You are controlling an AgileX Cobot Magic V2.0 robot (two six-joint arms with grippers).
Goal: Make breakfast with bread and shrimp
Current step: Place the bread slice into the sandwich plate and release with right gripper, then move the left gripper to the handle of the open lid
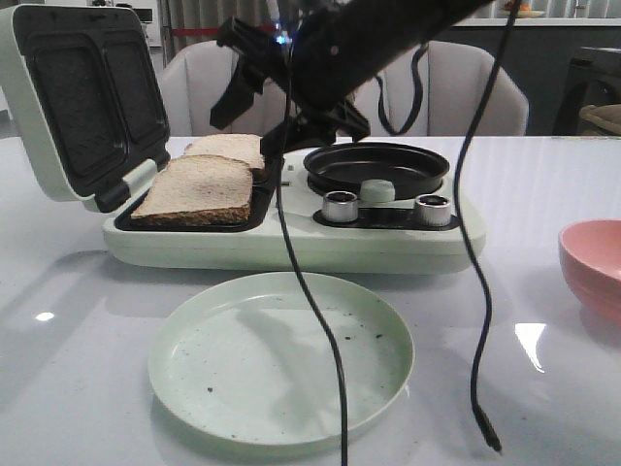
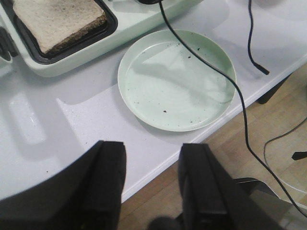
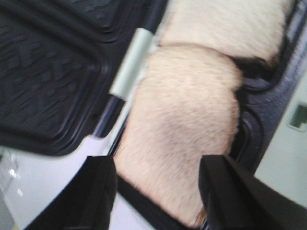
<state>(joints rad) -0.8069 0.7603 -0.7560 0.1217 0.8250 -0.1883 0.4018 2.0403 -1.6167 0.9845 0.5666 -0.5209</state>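
Bread [image 1: 199, 187] slices lie in the open sandwich maker [image 1: 291, 238].

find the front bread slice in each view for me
Front view: front bread slice lies in the sandwich maker's left tray.
Left wrist view: bread slice at top left, beside the green plate.
Right wrist view: it fills the centre, above the right gripper's fingers.
Shared landmark: the black tray rim.
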